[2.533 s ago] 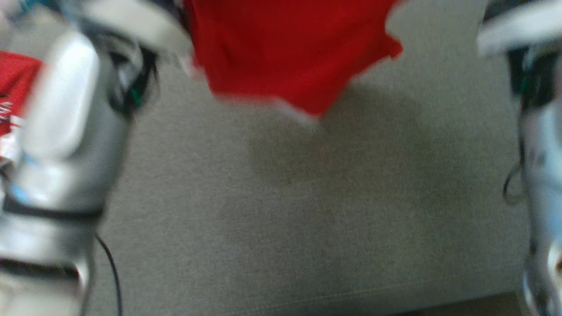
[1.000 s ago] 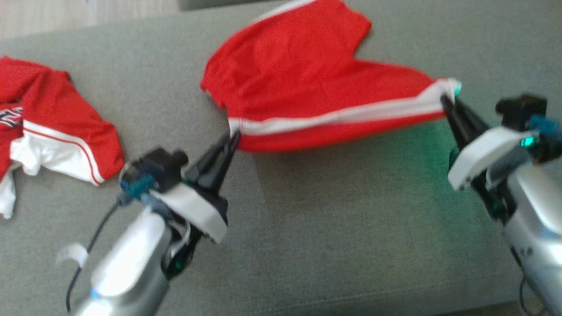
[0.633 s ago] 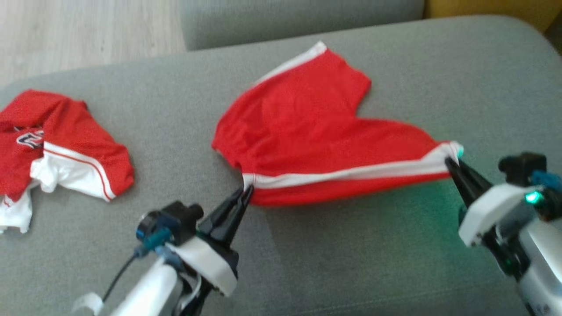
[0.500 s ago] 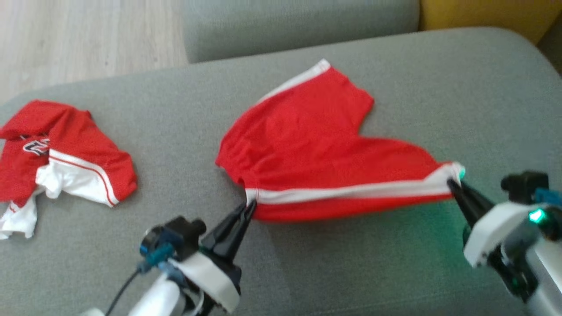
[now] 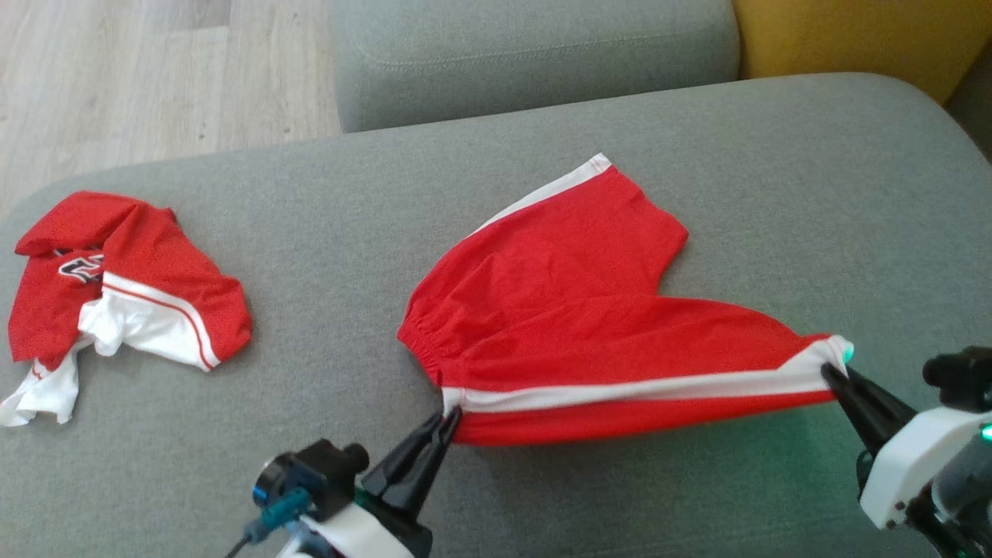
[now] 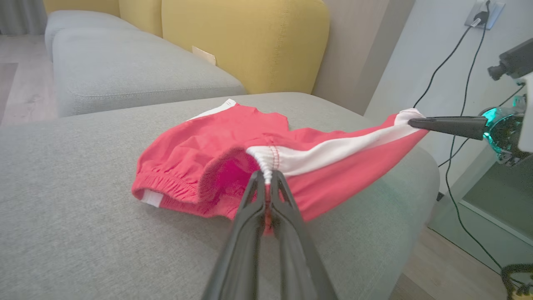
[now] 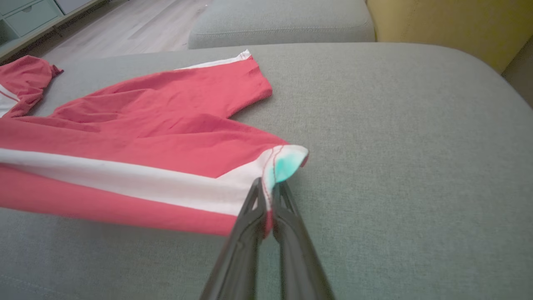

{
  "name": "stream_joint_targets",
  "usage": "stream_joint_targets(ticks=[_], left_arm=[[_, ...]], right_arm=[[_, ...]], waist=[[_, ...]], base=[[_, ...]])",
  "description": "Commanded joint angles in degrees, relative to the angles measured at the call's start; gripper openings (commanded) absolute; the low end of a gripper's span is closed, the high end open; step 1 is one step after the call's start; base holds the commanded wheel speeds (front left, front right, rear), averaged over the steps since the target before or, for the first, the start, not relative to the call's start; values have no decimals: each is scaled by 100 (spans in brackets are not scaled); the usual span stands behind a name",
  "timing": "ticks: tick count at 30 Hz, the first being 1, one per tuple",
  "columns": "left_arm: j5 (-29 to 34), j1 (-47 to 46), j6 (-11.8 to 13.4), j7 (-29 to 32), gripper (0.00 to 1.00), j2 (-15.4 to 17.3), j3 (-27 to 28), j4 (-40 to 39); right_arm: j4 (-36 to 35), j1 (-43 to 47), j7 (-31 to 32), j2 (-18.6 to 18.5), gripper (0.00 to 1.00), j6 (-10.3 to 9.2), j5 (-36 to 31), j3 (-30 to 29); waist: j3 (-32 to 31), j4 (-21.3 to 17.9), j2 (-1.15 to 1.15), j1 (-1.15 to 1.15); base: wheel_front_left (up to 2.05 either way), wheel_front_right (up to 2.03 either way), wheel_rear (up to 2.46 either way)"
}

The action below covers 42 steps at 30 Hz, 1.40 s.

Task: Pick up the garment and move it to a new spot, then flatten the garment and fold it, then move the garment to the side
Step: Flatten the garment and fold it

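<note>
Firstly, head view. The red shorts [image 5: 573, 310] lie near the middle of the grey sofa seat [image 5: 310, 232]. Their far leg rests flat, while the near edge, marked by a white side stripe, is drawn taut between the two grippers. The left gripper [image 5: 448, 418] is clamped on the waistband end of that stripe. The right gripper [image 5: 831, 373] is clamped on the hem corner at the opposite end. A crumpled red-and-white jersey [image 5: 132, 287] lies well apart at the seat's left end, and wooden floor [image 5: 155, 70] shows beyond.

Left wrist view. The left gripper [image 6: 266, 181] has its fingers pressed together on the gathered waistband seam where the white stripe begins, and the waist opening gapes beside them. The right gripper [image 6: 416, 123] enters from that view's right, its fingers closed on the far white corner, which is raised off the seat. A yellow backrest [image 6: 250, 46] stands behind, and cables [image 6: 447, 58] run to a wall socket [image 6: 485, 10].

Right wrist view. The right gripper [image 7: 268, 189] pinches the white hem corner, which is tinted green by light. The shorts extend toward that view's left.
</note>
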Motion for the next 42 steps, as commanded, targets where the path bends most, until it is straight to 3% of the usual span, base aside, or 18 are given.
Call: stream_joint_targets(ticks=[1,9,18,30,42], left_arm=[[52,-360,8,-36,0,23,296,-206],[129,-910,8,-36,0,-93,405,-137],[158,-1579,8,-36,0,-170,486,165],[71,-2578,8,-36,0,-437,499,1108],[-63,-3281,8,-36,0,-790,167,1771]], right_arm=[[-243,-169,29,-110,0,-5,-75,-64],[-405,-790,105,88,0,-5,-484,-147],[52,-1854,70,133,0,-5,-773,93],[1635,-4271,-46,84,0,-5,-1041,1097],[3367,-5736,-196,86,0,-5,-738,2224]], waist=[[34,15,0,0],[378,131,0,0],[840,261,0,0],[1678,748,0,0],[2205,1198,0,0]], base=[[0,0,0],[0,0,0],[0,0,0],[0,0,0],[0,0,0]])
